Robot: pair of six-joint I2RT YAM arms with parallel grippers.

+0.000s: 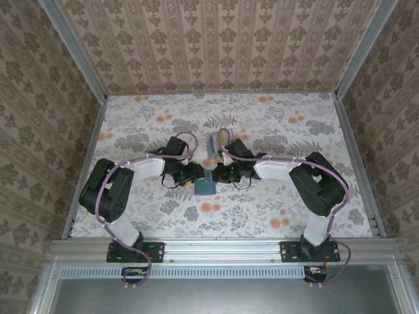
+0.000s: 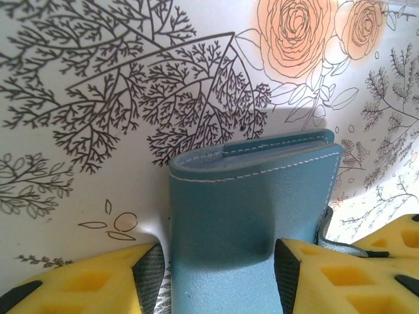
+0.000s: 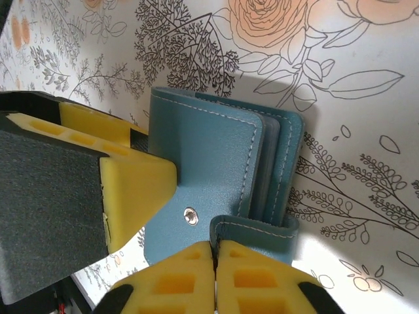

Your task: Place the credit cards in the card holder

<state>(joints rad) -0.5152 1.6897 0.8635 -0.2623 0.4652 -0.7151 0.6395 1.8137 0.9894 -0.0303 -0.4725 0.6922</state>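
Observation:
The teal card holder (image 1: pixel 206 186) lies folded at the table's middle, between both grippers. My left gripper (image 2: pixel 219 275) is closing on the card holder (image 2: pixel 249 190), one yellow finger at each side edge. That gripper's finger (image 3: pixel 141 190) presses on the cover of the card holder (image 3: pixel 203 150) near the metal snap stud (image 3: pixel 190 216). My right gripper (image 3: pixel 215 252) is shut on the holder's teal closing strap (image 3: pixel 255 229), which is bent up off the cover. Pale inner leaves (image 3: pixel 270 163) show at the open edge. The credit cards (image 1: pixel 213 144), a small greyish stack, lie just behind the right arm's wrist.
The floral tablecloth (image 1: pixel 275 124) is ringed by patterned walls and aluminium rails (image 1: pixel 222 247). Both arms (image 1: pixel 137 171) bend inward toward the centre, so their elbows take up the near left and right. Bare cloth lies at the back and along the near edge.

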